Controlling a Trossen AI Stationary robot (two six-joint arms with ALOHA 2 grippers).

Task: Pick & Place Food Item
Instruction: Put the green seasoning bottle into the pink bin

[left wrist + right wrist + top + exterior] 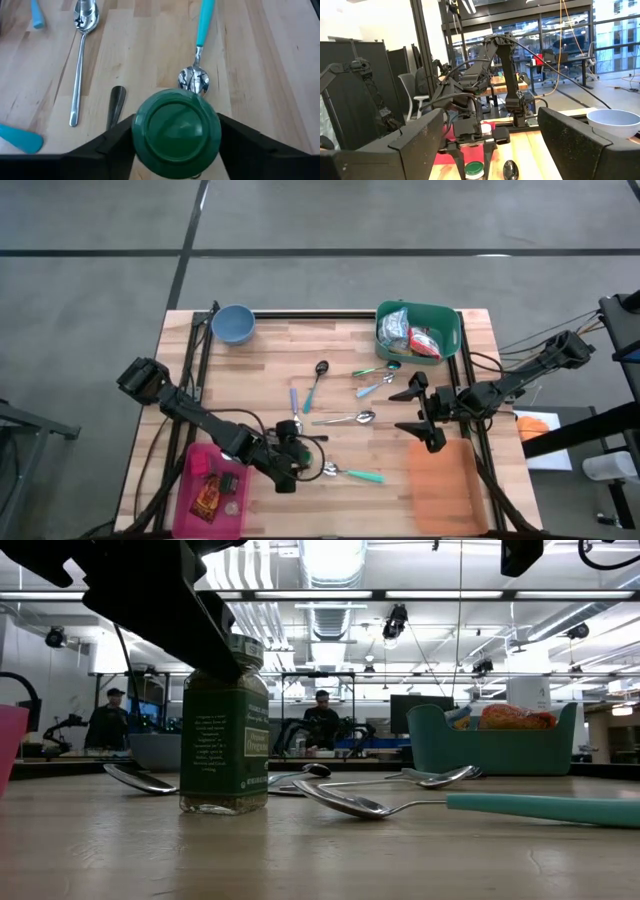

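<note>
A glass spice jar (225, 730) with a green lid (176, 132) stands upright on its base on the wooden table (330, 370), near the front left. My left gripper (298, 463) is closed around the jar's top. In the right wrist view the jar's lid (474, 169) shows below that gripper. My right gripper (422, 412) hangs open above the table's right side, holding nothing. My left gripper has the jar's green lid between its two fingers, one finger (117, 137) on each opposite side of the lid's rim (136, 131). The fingers slant down at it from the table's left. The jar stands upright, its base on the table.
A teal-handled spoon (352, 474) lies just right of the jar, with several more spoons (345, 418) mid-table. A pink tray (200, 518) holding a packet sits at front left and an orange mat (445, 485) at front right. At the back stand a green bin (440, 315) of food packets and a blue bowl (233, 323).
</note>
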